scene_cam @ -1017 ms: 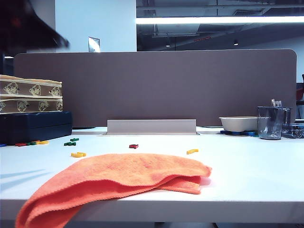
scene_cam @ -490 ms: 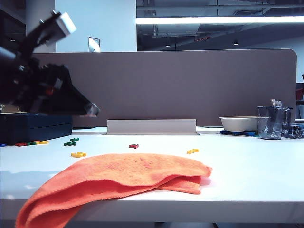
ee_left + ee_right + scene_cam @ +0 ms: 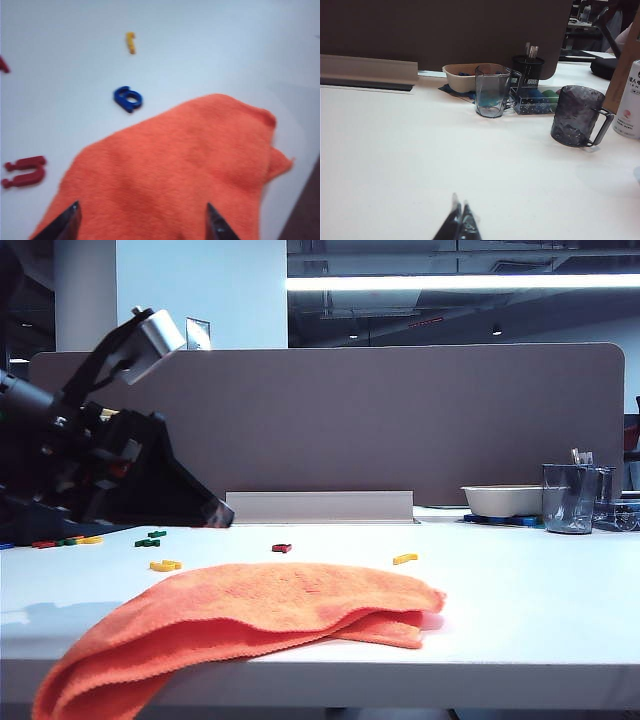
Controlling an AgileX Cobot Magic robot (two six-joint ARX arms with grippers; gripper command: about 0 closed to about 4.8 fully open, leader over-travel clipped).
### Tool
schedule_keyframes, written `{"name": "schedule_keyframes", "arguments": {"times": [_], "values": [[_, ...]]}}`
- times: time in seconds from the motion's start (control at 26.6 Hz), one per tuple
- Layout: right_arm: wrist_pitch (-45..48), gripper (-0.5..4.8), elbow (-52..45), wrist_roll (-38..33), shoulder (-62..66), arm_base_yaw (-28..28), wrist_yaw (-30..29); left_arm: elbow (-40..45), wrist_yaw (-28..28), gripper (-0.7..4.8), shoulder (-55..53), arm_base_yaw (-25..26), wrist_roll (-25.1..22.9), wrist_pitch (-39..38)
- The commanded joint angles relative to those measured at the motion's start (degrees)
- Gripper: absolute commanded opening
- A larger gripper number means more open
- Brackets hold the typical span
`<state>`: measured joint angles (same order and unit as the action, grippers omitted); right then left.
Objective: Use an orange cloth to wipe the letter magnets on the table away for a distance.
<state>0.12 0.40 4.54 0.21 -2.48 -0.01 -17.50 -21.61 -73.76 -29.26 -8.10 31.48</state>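
Orange cloth (image 3: 250,625) spread at the table's (image 3: 520,590) near edge, letter magnets (image 3: 165,565) scattered just beyond. Left gripper (image 3: 142,225) above the cloth, jaws wide apart, holding nothing. Right gripper (image 3: 459,225) low over bare table at right, tips pressed together.

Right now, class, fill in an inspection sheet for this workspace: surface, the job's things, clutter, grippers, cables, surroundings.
Surface: white table, bare toward the right.
Job's things: orange cloth lies rumpled at the front edge, one corner hanging over it; letter magnets lie scattered behind it, a blue one close beside the cloth.
Clutter: bowl, clear glass, grey mug, stacked boxes at far left.
Grippers: left gripper open, above the cloth, not touching it; right gripper shut, low over bare table.
Cables: nothing seen.
Surroundings: brown partition behind the table.
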Motion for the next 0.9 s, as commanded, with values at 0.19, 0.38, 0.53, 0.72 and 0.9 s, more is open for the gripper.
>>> {"name": "schedule_keyframes", "arguments": {"times": [0.19,0.38,0.53,0.72,0.9], "values": [[1.0,-0.05,-0.4,-0.1,-0.2,0.0,0.0,-0.7,-0.2,3.11,-3.9,-4.9,-2.2,0.8],[1.0,-0.05,-0.4,-0.1,-0.2,0.0,0.0,-2.7,4.1,3.11,-8.9,-9.2,-5.6,1.0],[1.0,-0.05,-0.4,-0.1,-0.2,0.0,0.0,-5.2,7.6,3.11,-12.7,-9.9,-5.6,0.9],[1.0,-0.05,-0.4,-0.1,-0.2,0.0,0.0,-9.2,12.9,3.11,-17.2,-9.8,-5.6,0.9],[1.0,-0.05,-0.4,-0.1,-0.2,0.0,0.0,-11.7,14.4,3.11,-17.8,-9.8,-5.6,1.6]]}}
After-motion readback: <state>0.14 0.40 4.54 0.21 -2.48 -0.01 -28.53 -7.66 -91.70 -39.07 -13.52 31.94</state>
